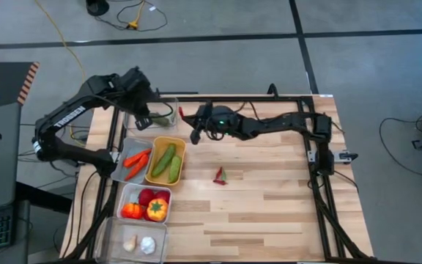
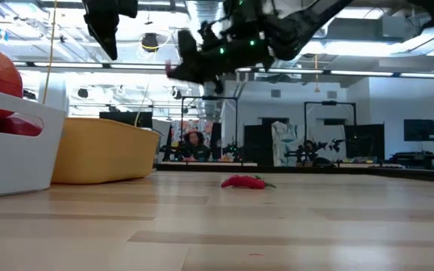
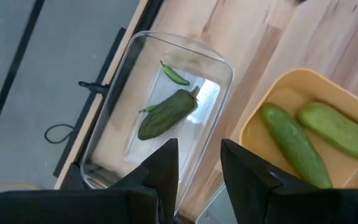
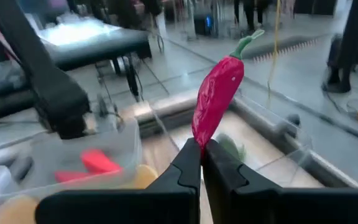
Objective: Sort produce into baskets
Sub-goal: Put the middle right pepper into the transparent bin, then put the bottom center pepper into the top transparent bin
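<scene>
The right tool (image 4: 201, 163) pinches a small glossy red chilli (image 4: 218, 99) by its tip, carrying it toward the clear plastic tray (image 1: 168, 105) at the bench's eleven o'clock, where green chillies lie. The left tool (image 3: 199, 163) hovers above that tray, fingers parted, empty. Two more red chillies wait mid-bench.

- two cucumbers (image 1: 168, 161) lie in one basket (image 1: 154, 176)
- carrots (image 1: 137, 162) lie in the tray left of that basket
- two chillies lie on the table right of that basket
</scene>
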`<state>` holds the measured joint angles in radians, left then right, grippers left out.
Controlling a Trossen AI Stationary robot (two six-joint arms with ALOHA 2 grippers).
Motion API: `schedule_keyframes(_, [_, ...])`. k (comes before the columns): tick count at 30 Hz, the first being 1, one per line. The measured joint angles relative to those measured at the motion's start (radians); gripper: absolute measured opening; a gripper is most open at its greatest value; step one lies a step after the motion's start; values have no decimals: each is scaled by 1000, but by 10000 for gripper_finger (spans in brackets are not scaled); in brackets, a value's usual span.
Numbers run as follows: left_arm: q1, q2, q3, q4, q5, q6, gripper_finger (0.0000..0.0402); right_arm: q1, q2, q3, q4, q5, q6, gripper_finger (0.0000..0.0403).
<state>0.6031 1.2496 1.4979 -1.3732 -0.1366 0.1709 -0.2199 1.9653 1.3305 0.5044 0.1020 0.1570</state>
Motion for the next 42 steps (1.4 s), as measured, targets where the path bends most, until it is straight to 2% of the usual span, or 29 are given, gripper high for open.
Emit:
schedule_keyframes(9, [-28, -6, -1, 3, 5, -1, 108, -23, 289, 327, 4, -3, 0, 38])
schedule_keyframes(16, [-30, -5, -1, 2, 1, 22, 108, -26, 397, 479, -18, -15, 3, 41])
schedule_keyframes(23, [-30, -5, -1, 2, 0, 32, 108, -32, 395, 515, -99, -36, 2, 78])
schedule_keyframes(33, [-30, -5, -2, -5, -5, 3, 108, -32, 389, 524, -148, -29, 0, 180])
schedule_keyframes(37, [-30, -5, -2, -8, -12, -16, 108, -34, 321, 524, -351, -28, -27, 199])
schedule_keyframes(42, [-30, -5, -2, 1, 128, 48, 108, -36, 186, 524, -600, -7, -152, 202])
